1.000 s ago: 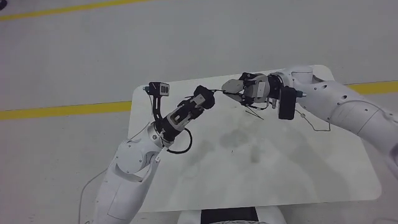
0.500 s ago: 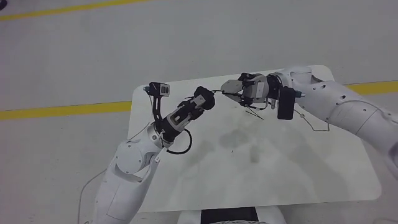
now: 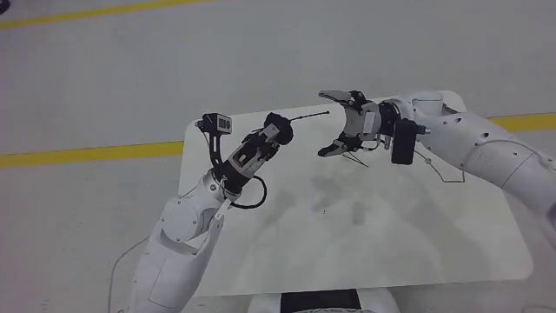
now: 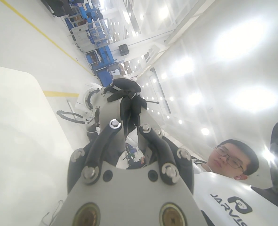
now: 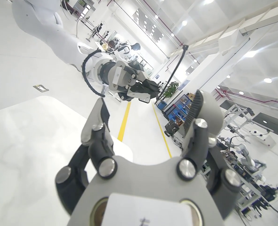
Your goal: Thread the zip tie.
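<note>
Over the white desk (image 3: 391, 226), left hand (image 3: 276, 129) pinches the zip tie (image 3: 308, 117) pointing 3 o'clock, just released by the wide-open right hand (image 3: 332, 123).

Bright, even overhead light throughout. In the top view the white table (image 3: 434, 226), toward 5 o'clock, looks nearly washed out. In the left wrist view, ceiling lamps (image 4: 237, 41) flare into broad glare. Both wrist views bend straight lines near their edges.
</note>
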Controlling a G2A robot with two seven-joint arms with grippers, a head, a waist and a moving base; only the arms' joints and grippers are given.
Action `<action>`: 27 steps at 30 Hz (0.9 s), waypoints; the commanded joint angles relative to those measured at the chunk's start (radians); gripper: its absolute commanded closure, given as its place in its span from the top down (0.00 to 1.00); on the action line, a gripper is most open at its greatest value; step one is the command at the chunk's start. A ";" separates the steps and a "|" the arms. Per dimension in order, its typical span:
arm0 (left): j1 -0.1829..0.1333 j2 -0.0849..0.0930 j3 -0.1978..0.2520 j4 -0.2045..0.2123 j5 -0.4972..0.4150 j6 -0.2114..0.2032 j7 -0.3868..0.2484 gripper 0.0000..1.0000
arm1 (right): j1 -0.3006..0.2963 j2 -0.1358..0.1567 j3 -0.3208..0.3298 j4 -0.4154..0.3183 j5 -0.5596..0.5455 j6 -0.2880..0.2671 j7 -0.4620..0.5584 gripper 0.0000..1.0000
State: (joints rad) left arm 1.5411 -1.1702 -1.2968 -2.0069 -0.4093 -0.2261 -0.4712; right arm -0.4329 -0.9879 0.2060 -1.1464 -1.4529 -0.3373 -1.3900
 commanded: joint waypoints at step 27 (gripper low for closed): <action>0.029 -0.030 0.070 -0.019 -0.561 0.171 0.193 0.00 | -0.183 0.010 0.210 -0.073 -0.031 0.407 0.136 1.00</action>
State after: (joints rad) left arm 1.5683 -1.1981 -1.2345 -2.0264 -0.9396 -0.0527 -0.2933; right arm -0.6061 -0.9765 0.4063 -1.2118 -1.4828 0.0511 -1.2589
